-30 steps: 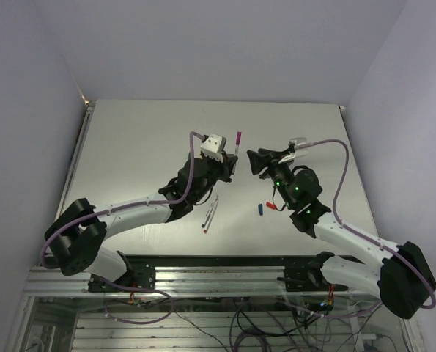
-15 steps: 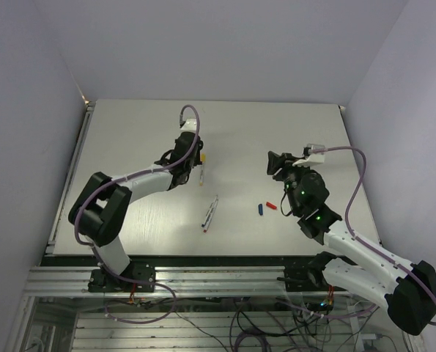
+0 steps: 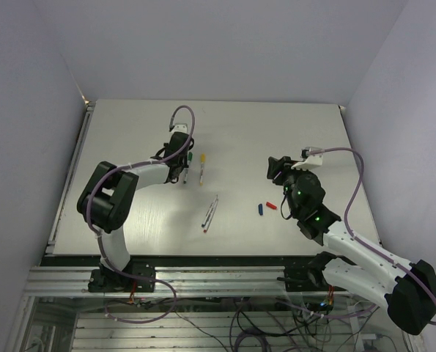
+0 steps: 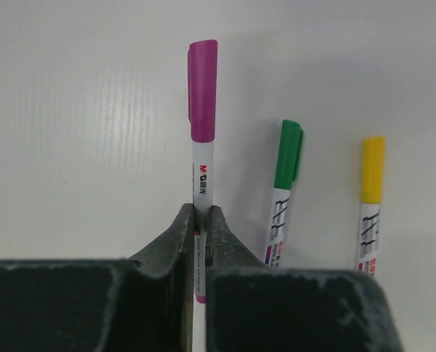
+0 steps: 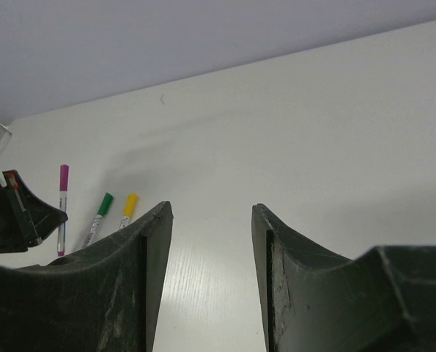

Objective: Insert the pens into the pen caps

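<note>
My left gripper (image 4: 201, 220) is shut on a grey-white pen with a purple cap (image 4: 203, 110) on it, low over the table at the far left (image 3: 182, 167). Beside it lie a green-capped pen (image 4: 285, 183) and a yellow-capped pen (image 4: 369, 192); both show from above, green (image 3: 190, 158) and yellow (image 3: 201, 164). Two uncapped pens (image 3: 211, 213) lie together mid-table. A blue cap (image 3: 260, 209) and a red cap (image 3: 271, 206) lie loose to their right. My right gripper (image 3: 276, 167) is open and empty above the table, just beyond the loose caps.
The right wrist view shows the three capped pens in a row: purple (image 5: 62, 209), green (image 5: 99, 216), yellow (image 5: 128, 209). The table's back edge meets a pale wall (image 3: 218, 100). The table's left rim (image 3: 75, 169) runs near the left arm.
My left gripper has swung from mid-table to the far left and lowered the purple-capped pen beside the green and yellow ones. My right gripper has drawn back a little to the right.
</note>
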Motion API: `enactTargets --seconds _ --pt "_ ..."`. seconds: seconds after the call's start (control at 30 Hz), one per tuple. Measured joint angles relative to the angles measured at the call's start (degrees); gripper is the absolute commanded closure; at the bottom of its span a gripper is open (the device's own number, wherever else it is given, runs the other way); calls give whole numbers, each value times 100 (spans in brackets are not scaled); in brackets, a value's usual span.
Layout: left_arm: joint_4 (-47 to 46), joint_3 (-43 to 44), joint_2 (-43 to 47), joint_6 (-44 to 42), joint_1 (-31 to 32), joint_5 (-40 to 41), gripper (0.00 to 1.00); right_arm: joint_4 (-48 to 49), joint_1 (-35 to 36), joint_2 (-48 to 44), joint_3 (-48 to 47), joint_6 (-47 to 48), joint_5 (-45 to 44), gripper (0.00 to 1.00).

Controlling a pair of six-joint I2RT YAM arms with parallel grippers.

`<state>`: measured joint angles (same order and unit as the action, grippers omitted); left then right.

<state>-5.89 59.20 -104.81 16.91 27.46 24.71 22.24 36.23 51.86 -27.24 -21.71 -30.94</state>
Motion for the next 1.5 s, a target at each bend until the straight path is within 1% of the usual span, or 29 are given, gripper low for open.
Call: enactTargets --seconds 0.13,0.37,0.57,0.67,0.9,1.07,1.3,1.5 --pt "7 2 -90 -15 -70 -28 82 -35 0 4 11 -50 2 53" --pt "13 2 -315 -20 -76 -122 79 -61 0 4 37 -107 2 53" --pt "9 79 -461 -2 -81 -153 66 -70 0 4 39 -131 4 53" --pt "13 81 -481 11 -81 -157 61 -70 0 4 59 -142 4 53" --pt "44 81 -444 28 -81 -153 59 -79 0 4 70 -142 7 53" --pt "149 79 -136 28 -81 -153 59 -79 0 15 70 -142 9 53" --pt "149 -13 756 48 -81 -201 60 -90 0 39 70 -162 -2 53" --pt "146 -509 1351 79 -37 -636 60 -398 0 155 61 -302 -92 53"
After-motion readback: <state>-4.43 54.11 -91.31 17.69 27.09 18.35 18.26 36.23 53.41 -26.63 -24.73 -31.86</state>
